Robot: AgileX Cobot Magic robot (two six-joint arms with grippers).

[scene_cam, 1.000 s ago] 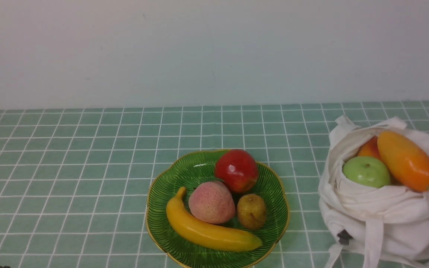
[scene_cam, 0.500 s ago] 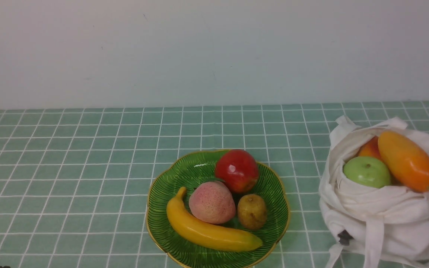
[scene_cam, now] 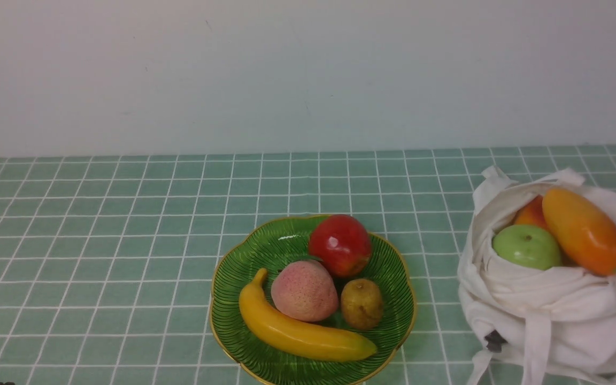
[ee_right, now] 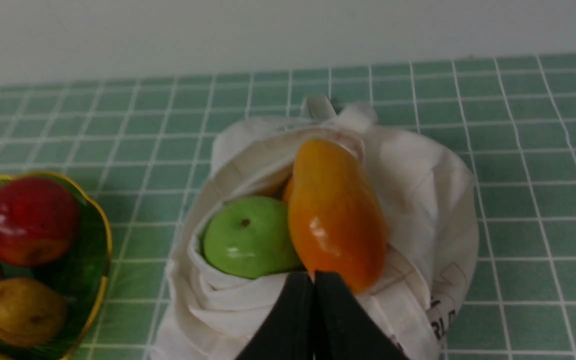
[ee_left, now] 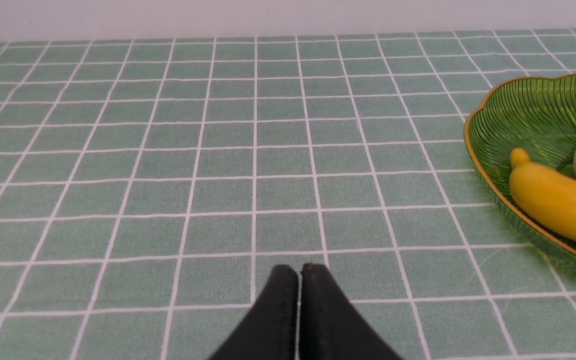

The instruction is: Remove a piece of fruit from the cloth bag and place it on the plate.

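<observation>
The off-white cloth bag [scene_cam: 554,310] sits at the table's right and also shows in the right wrist view [ee_right: 418,180]. The orange oblong mango-like fruit [scene_cam: 585,231] lies on top in its open mouth, also in the right wrist view [ee_right: 335,212], beside a green apple [scene_cam: 526,246]. The green ribbed plate [scene_cam: 393,278] is at the front middle, its edge in the left wrist view [ee_left: 518,110]. My right gripper [ee_right: 314,276] is shut and empty, on the near side of the bag. My left gripper [ee_left: 300,270] is shut and empty over bare table, left of the plate. Neither gripper shows in the front view.
The plate holds a yellow banana [scene_cam: 300,332], a pink peach [scene_cam: 304,290], a red apple [scene_cam: 339,245] and a small brown fruit [scene_cam: 361,303]. An orange-red fruit [scene_cam: 530,214] lies behind the green apple in the bag. A white wall stands behind the green tiled table.
</observation>
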